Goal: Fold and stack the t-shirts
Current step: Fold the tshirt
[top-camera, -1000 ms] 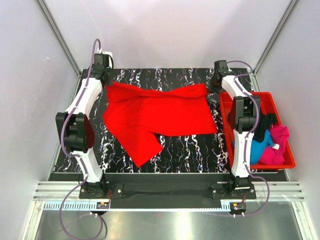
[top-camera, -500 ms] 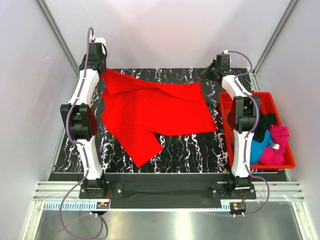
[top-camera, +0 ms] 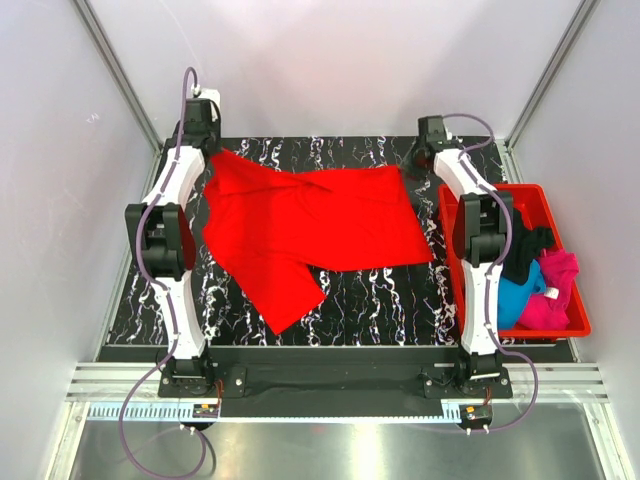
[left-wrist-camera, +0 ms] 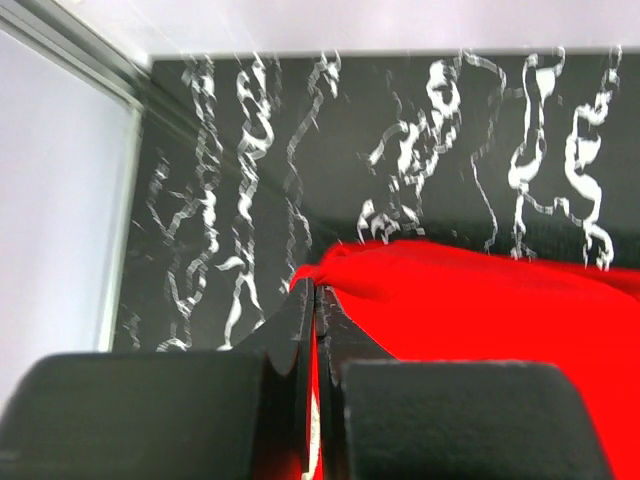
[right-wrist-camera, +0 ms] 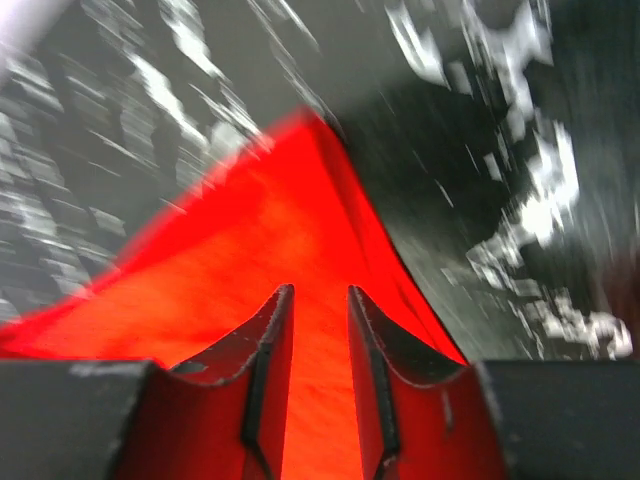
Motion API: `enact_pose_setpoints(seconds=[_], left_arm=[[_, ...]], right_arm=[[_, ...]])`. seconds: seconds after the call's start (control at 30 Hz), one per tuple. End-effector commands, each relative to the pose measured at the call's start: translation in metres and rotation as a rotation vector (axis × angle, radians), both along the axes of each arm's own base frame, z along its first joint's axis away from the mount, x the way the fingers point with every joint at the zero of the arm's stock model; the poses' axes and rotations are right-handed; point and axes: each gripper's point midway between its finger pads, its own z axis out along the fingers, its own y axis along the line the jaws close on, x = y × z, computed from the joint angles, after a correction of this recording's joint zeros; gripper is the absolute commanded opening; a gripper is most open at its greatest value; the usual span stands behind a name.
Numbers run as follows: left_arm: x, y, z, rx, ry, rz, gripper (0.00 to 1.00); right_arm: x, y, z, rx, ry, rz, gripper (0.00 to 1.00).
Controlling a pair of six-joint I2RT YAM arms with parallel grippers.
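At the far left corner of the counter (top-camera: 380, 300), black with white veins, the left gripper (left-wrist-camera: 312, 292) is pressed together on a corner of the red t-shirt (top-camera: 310, 220). The cloth runs out from between its black fingers (left-wrist-camera: 290, 330) in a small bunched tip. The shirt lies spread across the middle of the counter, creased along its far edge, with one sleeve pointing toward the near edge.

At the shirt's far right corner the right gripper (right-wrist-camera: 318, 292) stands with its jaws a narrow gap apart. Red cloth fills the view between and below them and tapers to a point just ahead of the fingertips. That view is blurred, so whether the fingers touch the cloth cannot be told.

Right of the shirt, a red bin (top-camera: 550, 332) holds a black tee (top-camera: 535, 245), a blue tee (top-camera: 515, 295) and a pink tee (top-camera: 555, 290) heaped together.
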Motion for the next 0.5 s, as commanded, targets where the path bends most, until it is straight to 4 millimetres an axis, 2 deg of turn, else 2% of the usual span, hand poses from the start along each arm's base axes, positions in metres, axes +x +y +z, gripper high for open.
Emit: enact_pose_setpoints(seconds=[0.0,0.17,0.33,0.47], left_arm=[[0.004,-0.006,0.049,-0.039,-0.136,-0.025,0.0],[0.0,-0.008,0.047,-0.043,-0.128,-0.033,0.0],[-0.002,-0.008,0.049,-0.04,-0.131,-0.033,0.0],[-0.003,-0.008,0.047,-0.042,-0.128,-0.031,0.0]], right_arm=[[-0.03,-0.002,0.019,-0.086,0.023,-0.006,0.36],[-0.046,0.001,-0.001,-0.103,0.071,-0.024,0.37],[-0.051,0.007,-0.011,-0.102,0.078,-0.023,0.36],[-0.053,0.01,-0.02,-0.098,0.083,-0.022,0.31]])
